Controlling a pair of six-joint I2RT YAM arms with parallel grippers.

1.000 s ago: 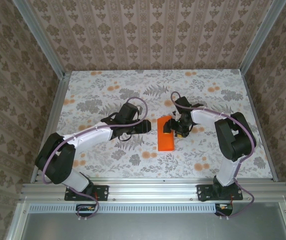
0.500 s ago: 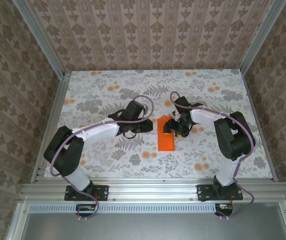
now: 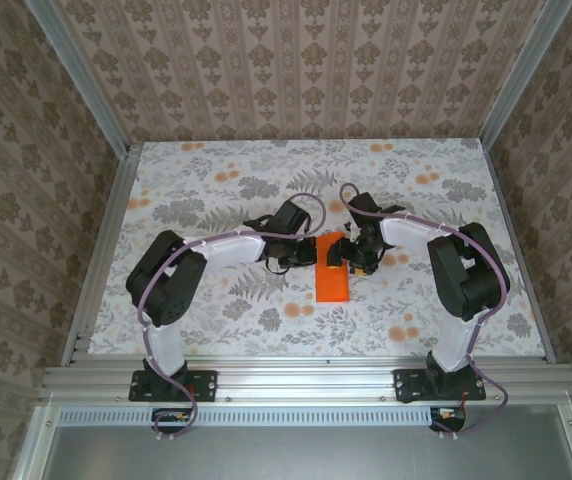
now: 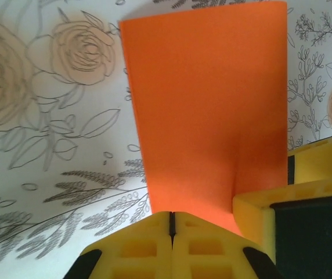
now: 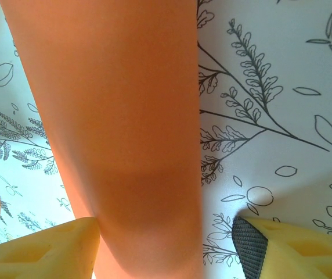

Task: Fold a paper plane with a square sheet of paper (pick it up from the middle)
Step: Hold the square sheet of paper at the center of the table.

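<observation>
Orange paper (image 3: 332, 270), folded to a narrow rectangle, lies flat mid-table (image 3: 196, 190). L gripper (image 3: 304, 251) at its left long edge, fingers pressed together; can't tell if the edge is pinched. R gripper (image 3: 350, 256) at middle of right long edge, fingers apart, paper edge between them.

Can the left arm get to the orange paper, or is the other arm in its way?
Looks like yes. The left gripper, shut, has its tips right at the orange paper's edge, nothing between. The right gripper stands open over the paper's other side, close by but not blocking.
</observation>
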